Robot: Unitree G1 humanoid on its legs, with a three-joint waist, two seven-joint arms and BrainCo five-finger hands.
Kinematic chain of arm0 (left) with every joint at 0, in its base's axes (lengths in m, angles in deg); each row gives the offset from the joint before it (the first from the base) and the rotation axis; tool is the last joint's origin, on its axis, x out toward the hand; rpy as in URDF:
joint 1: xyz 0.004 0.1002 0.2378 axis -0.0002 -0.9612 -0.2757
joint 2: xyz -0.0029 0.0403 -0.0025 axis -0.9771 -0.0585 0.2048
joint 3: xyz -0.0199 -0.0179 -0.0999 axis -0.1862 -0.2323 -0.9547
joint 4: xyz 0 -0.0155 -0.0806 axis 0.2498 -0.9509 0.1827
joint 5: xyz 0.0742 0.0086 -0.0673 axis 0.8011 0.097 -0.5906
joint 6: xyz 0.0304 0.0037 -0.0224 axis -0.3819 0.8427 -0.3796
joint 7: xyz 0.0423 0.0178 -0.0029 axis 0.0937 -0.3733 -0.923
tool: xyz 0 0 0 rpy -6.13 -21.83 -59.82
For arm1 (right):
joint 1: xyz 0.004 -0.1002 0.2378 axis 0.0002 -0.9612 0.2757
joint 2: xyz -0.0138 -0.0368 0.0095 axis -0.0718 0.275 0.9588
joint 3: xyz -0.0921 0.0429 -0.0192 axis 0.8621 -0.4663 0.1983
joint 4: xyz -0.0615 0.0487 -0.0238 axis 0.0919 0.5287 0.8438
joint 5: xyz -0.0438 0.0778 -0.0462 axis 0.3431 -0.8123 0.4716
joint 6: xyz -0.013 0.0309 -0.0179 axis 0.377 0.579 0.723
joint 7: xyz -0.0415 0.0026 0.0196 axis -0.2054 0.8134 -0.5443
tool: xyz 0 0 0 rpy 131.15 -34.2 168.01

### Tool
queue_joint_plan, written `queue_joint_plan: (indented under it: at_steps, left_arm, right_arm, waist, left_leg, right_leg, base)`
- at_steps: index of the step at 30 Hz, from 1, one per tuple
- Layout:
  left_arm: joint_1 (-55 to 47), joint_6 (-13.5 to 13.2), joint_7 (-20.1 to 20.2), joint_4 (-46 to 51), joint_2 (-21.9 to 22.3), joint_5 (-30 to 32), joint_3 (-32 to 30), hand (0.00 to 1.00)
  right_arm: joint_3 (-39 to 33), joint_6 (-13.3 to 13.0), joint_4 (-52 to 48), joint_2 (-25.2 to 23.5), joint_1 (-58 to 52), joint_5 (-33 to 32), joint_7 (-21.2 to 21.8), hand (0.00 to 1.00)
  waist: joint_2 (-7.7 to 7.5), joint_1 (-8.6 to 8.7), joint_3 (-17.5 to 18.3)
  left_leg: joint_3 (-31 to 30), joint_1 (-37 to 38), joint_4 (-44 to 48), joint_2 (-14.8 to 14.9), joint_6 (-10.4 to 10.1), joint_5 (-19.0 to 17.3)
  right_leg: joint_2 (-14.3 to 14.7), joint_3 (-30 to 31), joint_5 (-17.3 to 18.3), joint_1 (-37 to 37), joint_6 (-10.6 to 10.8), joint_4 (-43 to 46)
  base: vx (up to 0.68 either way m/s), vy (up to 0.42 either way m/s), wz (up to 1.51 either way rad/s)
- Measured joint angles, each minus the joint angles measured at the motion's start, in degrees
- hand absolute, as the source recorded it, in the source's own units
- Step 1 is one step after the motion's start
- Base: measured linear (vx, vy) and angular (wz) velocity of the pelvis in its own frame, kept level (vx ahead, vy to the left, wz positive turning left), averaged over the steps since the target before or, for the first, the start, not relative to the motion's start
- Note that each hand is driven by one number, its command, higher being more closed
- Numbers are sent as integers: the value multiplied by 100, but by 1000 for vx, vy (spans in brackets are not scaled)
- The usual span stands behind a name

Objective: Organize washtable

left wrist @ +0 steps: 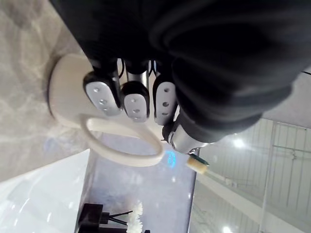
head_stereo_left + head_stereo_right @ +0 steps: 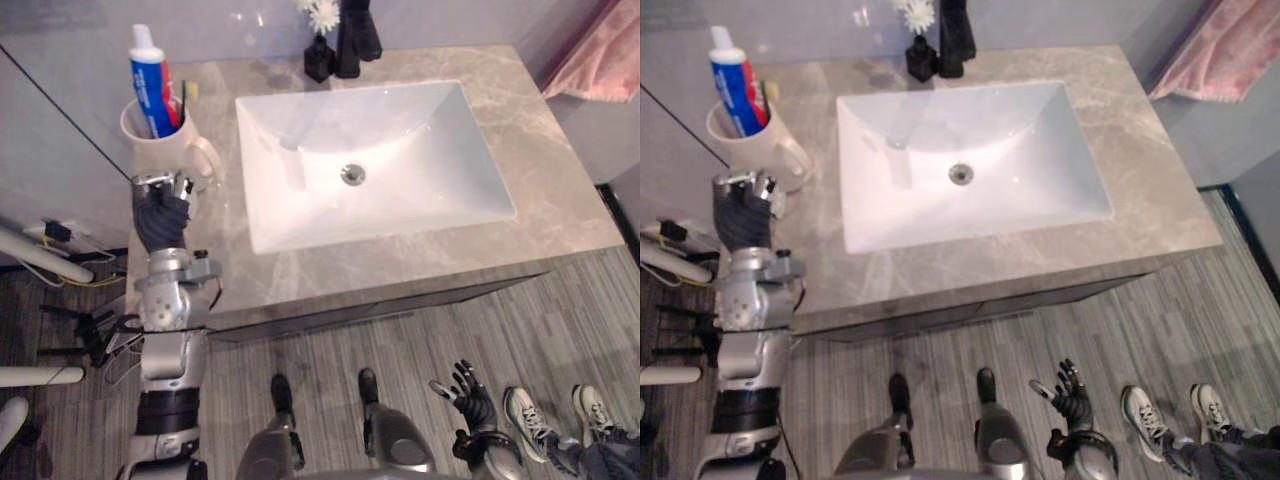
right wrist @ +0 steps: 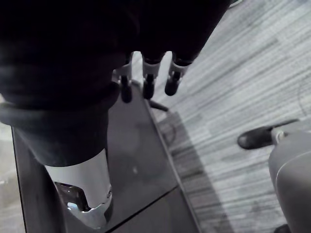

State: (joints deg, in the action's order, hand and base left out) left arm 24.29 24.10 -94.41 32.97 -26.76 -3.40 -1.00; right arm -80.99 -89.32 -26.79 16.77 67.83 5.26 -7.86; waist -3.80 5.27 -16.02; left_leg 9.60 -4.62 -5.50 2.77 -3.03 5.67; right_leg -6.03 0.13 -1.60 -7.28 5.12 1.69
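A cream mug [image 2: 150,135] holding a toothpaste tube [image 2: 150,88] and a toothbrush [image 2: 188,95] stands at the back left of the marble washtable [image 2: 560,170]. My left hand [image 2: 160,215] is just in front of the mug, beside its handle [image 1: 121,148]. Its fingers [image 1: 135,101] are curled shut against the mug's lower wall, and the handle loop is free. My right hand [image 2: 470,395] hangs low over the floor in front of the cabinet, open with spread fingers and holding nothing.
A white sink basin [image 2: 370,160] with a drain [image 2: 352,174] fills the middle of the counter. A black faucet [image 2: 355,40] and a black vase of white flowers [image 2: 320,50] stand behind it. A pink towel [image 2: 600,60] hangs at the back right. A person's shoes [image 2: 530,420] are on the floor at the lower right.
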Motion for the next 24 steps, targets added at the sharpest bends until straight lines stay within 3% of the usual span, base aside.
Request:
queue_joint_plan:
  at_steps: [11,24]
  left_arm:
    - [-136,13,118,109,-57,-9,-44,100]
    - [66,185,226,-520,-664,-12,-232,100]
  right_arm:
    - [0,10,4,2,-1,6,10,0]
    - [-75,54,-2,3,-26,8,10,0]
  waist:
    - [66,-126,38]
    - [76,-117,46]
  left_leg:
    - [-17,7,1,-4,5,2]
    - [-22,-6,2,-6,1,0]
  right_leg:
    - [-3,-10,20,10,9,11]
    - [-5,-14,19,1,10,11]
  base:
    - [0,0,0]
    - [0,0,0]
